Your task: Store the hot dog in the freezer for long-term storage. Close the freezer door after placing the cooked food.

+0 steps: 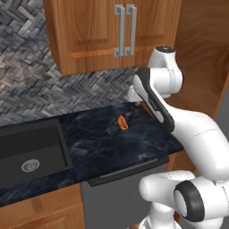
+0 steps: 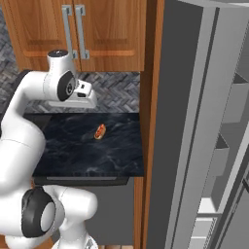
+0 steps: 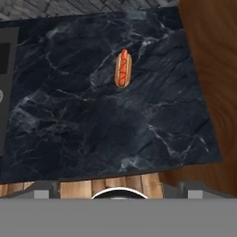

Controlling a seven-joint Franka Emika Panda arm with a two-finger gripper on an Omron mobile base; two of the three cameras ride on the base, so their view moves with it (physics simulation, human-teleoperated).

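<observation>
Presently the hot dog lies flat, long axis running toward the backsplash.

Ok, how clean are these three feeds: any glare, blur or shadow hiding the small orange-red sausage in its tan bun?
Left base view: soft, even light, slightly low-res; the small orange-red sausage in its tan bun reads clearly on the black marble counter. Right base view: same flat lighting, sausage small but unshadowed. Hand view: sharpest of the three, sausage crisp, only pale marble veining, no glare.

Glossy white rounded arm segments joined by dark grey ringed joints
</observation>
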